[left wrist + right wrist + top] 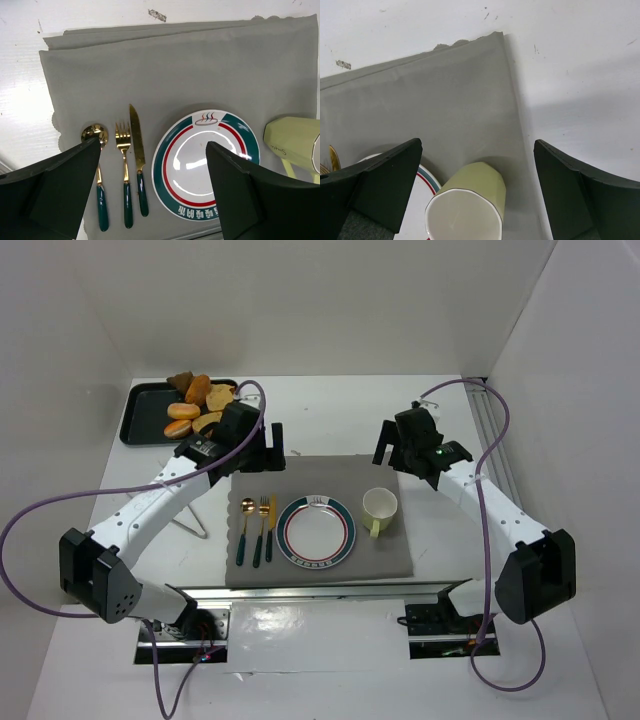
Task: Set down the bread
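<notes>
Bread — golden, seemingly flat slices — on tray.

Plate: face open from above. Cup stands just beside its right rim; knife, fork and spoon lie in a row close on its left. Far half of the cloth: free at its middle. Tray at the far-left corner of the surface: bread heaped at its right end, the left tool, fingers wide apart, hanging between tray and cloth.
</notes>
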`<state>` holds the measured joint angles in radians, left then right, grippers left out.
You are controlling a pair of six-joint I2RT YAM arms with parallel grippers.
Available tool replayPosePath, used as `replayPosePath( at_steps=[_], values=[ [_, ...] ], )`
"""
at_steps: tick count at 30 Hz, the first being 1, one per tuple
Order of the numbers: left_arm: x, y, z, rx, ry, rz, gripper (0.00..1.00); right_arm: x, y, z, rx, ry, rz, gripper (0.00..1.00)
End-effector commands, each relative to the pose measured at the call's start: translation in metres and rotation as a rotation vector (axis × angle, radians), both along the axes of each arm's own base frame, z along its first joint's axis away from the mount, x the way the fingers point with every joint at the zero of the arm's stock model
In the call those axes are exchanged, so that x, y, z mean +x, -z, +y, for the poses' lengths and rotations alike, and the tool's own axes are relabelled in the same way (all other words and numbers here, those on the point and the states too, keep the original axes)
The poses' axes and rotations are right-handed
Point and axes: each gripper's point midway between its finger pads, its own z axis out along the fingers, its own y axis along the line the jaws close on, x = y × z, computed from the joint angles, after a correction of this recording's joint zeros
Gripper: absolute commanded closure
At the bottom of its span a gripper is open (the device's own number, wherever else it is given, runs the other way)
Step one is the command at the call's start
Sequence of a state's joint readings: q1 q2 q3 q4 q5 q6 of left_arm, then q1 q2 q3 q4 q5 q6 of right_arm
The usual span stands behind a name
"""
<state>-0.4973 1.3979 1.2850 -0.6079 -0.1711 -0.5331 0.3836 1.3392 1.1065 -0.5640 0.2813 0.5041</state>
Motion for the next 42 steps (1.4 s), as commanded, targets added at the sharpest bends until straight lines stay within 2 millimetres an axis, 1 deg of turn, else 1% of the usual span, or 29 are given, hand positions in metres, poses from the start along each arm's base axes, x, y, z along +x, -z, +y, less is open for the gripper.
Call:
replayPosePath(
  at_steps=[1, 3, 5, 6, 7, 8, 9, 10, 11, 12, 14, 15, 16, 18, 19, 20, 21, 22, 23, 25, 26, 27, 28, 29, 35, 37, 38, 39, 42],
  values=[
    [0.005, -0.018, -0.005, -0.041, -0.018, -0.028, 0.00, -0.003, -0.010, -0.003, -0.012, 0.002, -0.023, 0.00],
    [0.005, -0.018, -0.006, -0.047, -0.025, -0.026, 0.00, -0.004, -0.006, -0.003, -0.015, 0.002, -0.014, 0.00],
    [0.007, -0.017, 0.002, -0.045, -0.057, -0.019, 0.00, -0.004, -0.006, -0.003, -0.015, 0.002, -0.014, 0.00],
    [0.006, -0.012, 0.002, -0.045, -0.067, -0.001, 0.00, -0.004, -0.006, -0.003, -0.015, 0.002, -0.014, 0.00],
    [0.008, -0.012, 0.005, -0.053, -0.086, 0.002, 0.02, -0.003, -0.009, -0.003, -0.012, 0.002, -0.023, 0.00],
    [0.007, -0.005, 0.013, -0.038, -0.117, 0.030, 0.02, -0.003, -0.010, -0.003, -0.012, 0.002, -0.023, 0.00],
    [0.005, 0.000, 0.013, -0.034, -0.126, 0.052, 0.04, -0.001, -0.011, -0.002, -0.008, 0.002, -0.031, 0.00],
    [0.008, 0.005, 0.020, -0.022, -0.166, 0.073, 0.04, -0.003, -0.007, -0.003, -0.012, 0.002, -0.023, 0.00],
    [0.001, 0.017, 0.030, 0.013, -0.206, 0.128, 0.04, -0.001, -0.009, 0.000, -0.002, -0.005, -0.030, 0.00],
    [-0.002, 0.020, 0.035, 0.033, -0.230, 0.154, 0.04, -0.001, -0.009, 0.000, -0.002, -0.005, -0.030, 0.00],
    [-0.007, 0.032, 0.062, 0.089, -0.342, 0.210, 0.04, -0.001, -0.005, 0.002, 0.002, -0.012, -0.019, 0.00],
    [-0.019, 0.038, 0.074, 0.094, -0.405, 0.272, 0.04, -0.001, -0.005, 0.001, -0.005, -0.019, -0.019, 0.00],
    [-0.027, 0.053, 0.099, 0.113, -0.492, 0.331, 0.04, 0.000, -0.006, 0.004, 0.004, -0.025, -0.025, 0.00],
    [-0.046, 0.056, 0.119, 0.067, -0.581, 0.371, 0.04, 0.001, -0.005, 0.006, 0.007, -0.038, -0.031, 0.00],
    [-0.061, 0.071, 0.142, 0.066, -0.652, 0.419, 0.04, 0.002, -0.006, 0.008, 0.018, -0.047, -0.037, 0.00],
    [-0.069, 0.074, 0.151, 0.035, -0.693, 0.433, 0.04, 0.001, -0.002, 0.008, 0.015, -0.047, -0.028, 0.00],
    [-0.078, 0.069, 0.161, 0.003, -0.731, 0.410, 0.04, 0.002, -0.004, 0.011, 0.028, -0.057, -0.036, 0.00],
    [-0.092, 0.079, 0.172, -0.003, -0.772, 0.439, 0.04, 0.003, 0.001, 0.011, 0.024, -0.057, -0.023, 0.00],
    [-0.100, 0.081, 0.189, -0.034, -0.840, 0.447, 0.04, 0.005, 0.003, 0.014, 0.029, -0.063, -0.021, 0.00],
    [-0.109, 0.082, 0.207, -0.054, -0.896, 0.432, 0.02, 0.006, 0.005, 0.017, 0.038, -0.073, -0.016, 0.00],
    [-0.112, 0.091, 0.216, -0.085, -0.930, 0.443, 0.02, 0.004, 0.009, 0.019, 0.045, -0.084, -0.004, 0.00],
    [-0.114, 0.094, 0.220, -0.103, -0.943, 0.451, 0.02, 0.004, 0.009, 0.019, 0.045, -0.084, -0.004, 0.00],
    [-0.114, 0.103, 0.222, -0.115, -0.950, 0.490, 0.02, 0.005, 0.008, 0.020, 0.047, -0.097, -0.010, 0.00],
    [-0.114, 0.109, 0.226, -0.132, -0.970, 0.504, 0.02, 0.003, 0.012, 0.020, 0.044, -0.097, -0.002, 0.00],
    [-0.093, 0.137, 0.228, -0.139, -0.938, 0.529, 0.01, 0.002, 0.014, 0.021, 0.051, -0.104, 0.001, 0.00],
    [-0.090, 0.143, 0.230, -0.133, -0.929, 0.536, 0.01, 0.000, 0.018, 0.022, 0.054, -0.111, 0.012, 0.00],
    [-0.086, 0.143, 0.231, -0.135, -0.928, 0.522, 0.01, -0.001, 0.015, 0.022, 0.057, -0.111, 0.003, 0.00],
    [-0.084, 0.145, 0.226, -0.129, -0.907, 0.524, 0.01, -0.001, 0.015, 0.022, 0.057, -0.111, 0.003, 0.00],
    [-0.080, 0.153, 0.222, -0.119, -0.901, 0.526, 0.00, 0.000, 0.013, 0.027, 0.083, -0.122, 0.001, 0.00]
  ],
)
